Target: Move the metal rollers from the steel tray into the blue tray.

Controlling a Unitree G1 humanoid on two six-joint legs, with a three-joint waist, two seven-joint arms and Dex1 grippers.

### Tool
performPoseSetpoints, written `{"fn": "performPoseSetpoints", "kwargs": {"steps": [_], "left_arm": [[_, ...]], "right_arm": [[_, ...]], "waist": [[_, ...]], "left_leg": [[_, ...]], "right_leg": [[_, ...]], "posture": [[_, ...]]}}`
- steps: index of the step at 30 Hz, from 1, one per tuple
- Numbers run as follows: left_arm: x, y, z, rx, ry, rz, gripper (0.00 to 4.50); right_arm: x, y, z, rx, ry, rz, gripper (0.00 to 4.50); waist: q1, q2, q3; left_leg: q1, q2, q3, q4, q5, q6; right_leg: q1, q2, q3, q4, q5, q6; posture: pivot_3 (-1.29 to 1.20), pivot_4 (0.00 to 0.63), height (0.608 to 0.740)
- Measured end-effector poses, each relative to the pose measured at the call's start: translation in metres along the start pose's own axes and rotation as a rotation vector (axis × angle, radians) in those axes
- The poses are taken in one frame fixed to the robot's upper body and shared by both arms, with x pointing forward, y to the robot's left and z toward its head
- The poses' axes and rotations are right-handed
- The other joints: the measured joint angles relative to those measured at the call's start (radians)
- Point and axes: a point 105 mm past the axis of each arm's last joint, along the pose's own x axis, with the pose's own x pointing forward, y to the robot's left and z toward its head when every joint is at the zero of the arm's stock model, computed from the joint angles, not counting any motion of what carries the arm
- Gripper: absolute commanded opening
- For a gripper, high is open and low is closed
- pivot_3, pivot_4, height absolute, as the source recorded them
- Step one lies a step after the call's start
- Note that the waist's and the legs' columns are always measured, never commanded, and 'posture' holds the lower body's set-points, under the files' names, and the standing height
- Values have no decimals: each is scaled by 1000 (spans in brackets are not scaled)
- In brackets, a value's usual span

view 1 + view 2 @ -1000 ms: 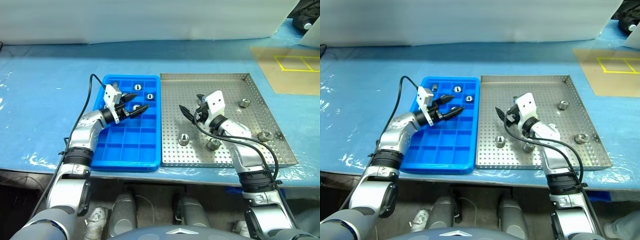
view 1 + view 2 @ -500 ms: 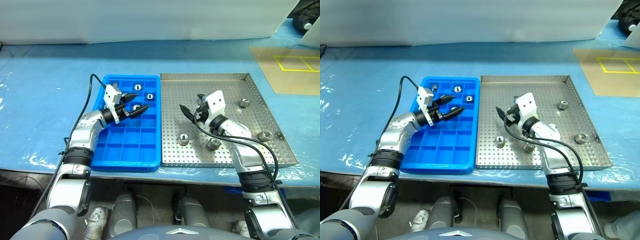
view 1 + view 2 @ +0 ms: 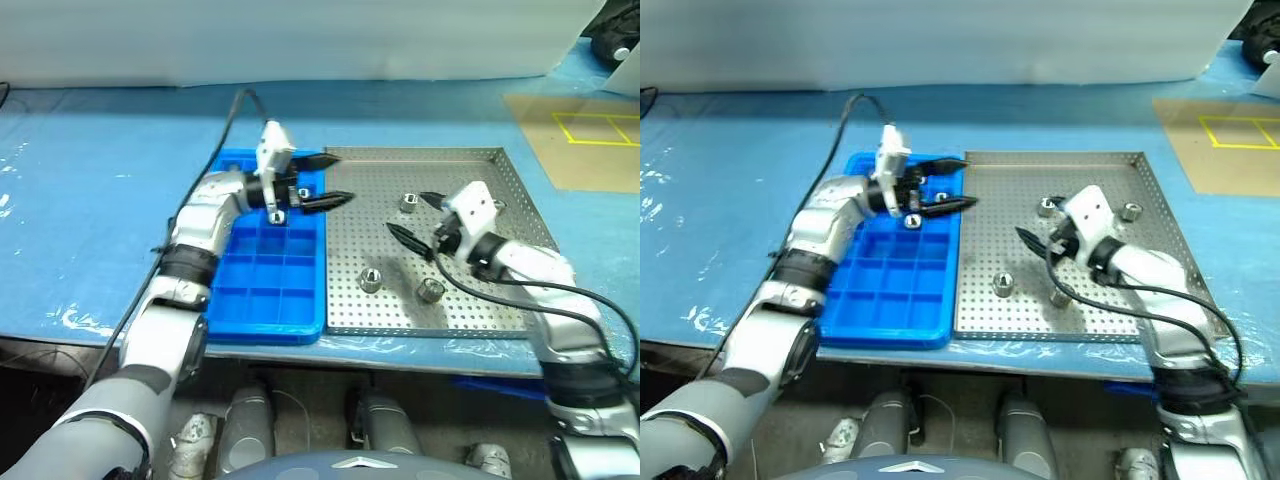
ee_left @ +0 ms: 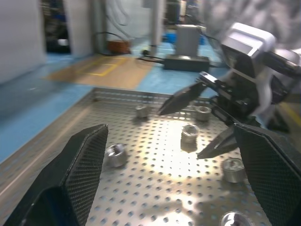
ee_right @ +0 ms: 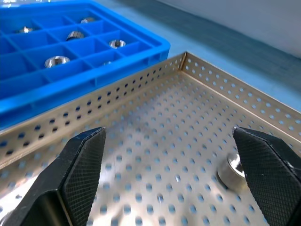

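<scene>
From the head, the left gripper (image 3: 325,180) hangs spread and empty over the seam between the blue tray (image 3: 262,300) and the steel tray (image 3: 520,260). The right gripper (image 3: 418,217), also spread and empty, hovers over the steel tray, where rollers (image 3: 369,279) lie loose.

Left wrist: rollers dot the perforated floor.

Right wrist: rollers sit in blue compartments.

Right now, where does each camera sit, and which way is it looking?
Head views: look forward and down on the blue tray, steel tray and both arms.
Left wrist view: looks between the open left gripper fingers across the steel tray at the right gripper.
Right wrist view: looks between the open right gripper's fingers towards the blue tray.
All share the metal rollers.
</scene>
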Motion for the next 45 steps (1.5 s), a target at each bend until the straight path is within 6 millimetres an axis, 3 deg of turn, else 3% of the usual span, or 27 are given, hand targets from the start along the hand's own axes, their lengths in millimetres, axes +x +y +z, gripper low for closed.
{"fn": "performPoseSetpoints", "kwargs": {"steps": [7, 15, 23, 29, 35, 38, 42, 44, 45], "left_arm": [[34, -28, -29, 0, 163, -310, 4500], [31, -44, -83, 62, 492, -478, 4500], [39, -48, -96, 180, 620, -533, 4500], [33, -48, -114, 224, 741, -530, 4500], [33, -47, -119, 252, 776, -522, 4500], [34, -47, -120, 252, 779, -524, 3884], [35, -48, -120, 258, 776, -529, 2628], [36, -47, -120, 263, 774, -518, 2628], [36, -47, -120, 263, 772, -516, 2387]], "right_arm": [[-27, 27, 12, 8, 20, 61, 4431], [-44, 43, -1, 58, 85, -8, 4431], [-53, 53, -4, 76, 106, -52, 4431], [-55, 52, -9, 88, 123, -96, 4431], [-60, 48, -11, 84, 138, -143, 4431], [-62, 48, -11, 79, 140, -156, 4500], [-62, 47, -11, 77, 141, -162, 4500], [-62, 47, -11, 78, 140, -167, 4500], [-62, 47, -11, 78, 141, -167, 4500]], "waist": [[-47, 1, -1], [-68, 1, -1], [-80, 2, -1], [-103, 2, -1], [-108, 2, -2], [-108, 3, -2], [-110, 3, -2], [-111, 3, -2], [-111, 3, -2]], "left_leg": [[1, 0, 0, -1, 0, 1], [1, 0, -1, 1, -2, 3], [1, 0, -1, 2, -5, 9], [1, 0, -1, 3, -6, 9], [7, -1, -1, 5, -8, 8], [9, -2, -1, 6, -9, 8], [9, -3, -2, 7, -9, 9], [9, -3, -2, 7, -10, 9], [9, -3, -2, 7, -10, 9]], "right_leg": [[0, 1, 1, -1, 0, 0], [3, 0, 2, -7, 1, 2], [6, 0, 3, -13, 1, 2], [7, -1, 3, -13, 1, 2], [13, -1, 2, -14, 1, 2], [16, -3, 2, -14, 1, 3], [16, -3, 3, -14, 1, 3], [17, -3, 3, -14, 1, 3], [16, -3, 3, -14, 1, 3]], "posture": [[-510, 150, 740], [-592, 150, 740], [-639, 150, 740], [-662, 150, 740], [-676, 150, 740], [-679, 150, 740], [-679, 150, 740], [-676, 150, 740], [-672, 150, 740]]}}
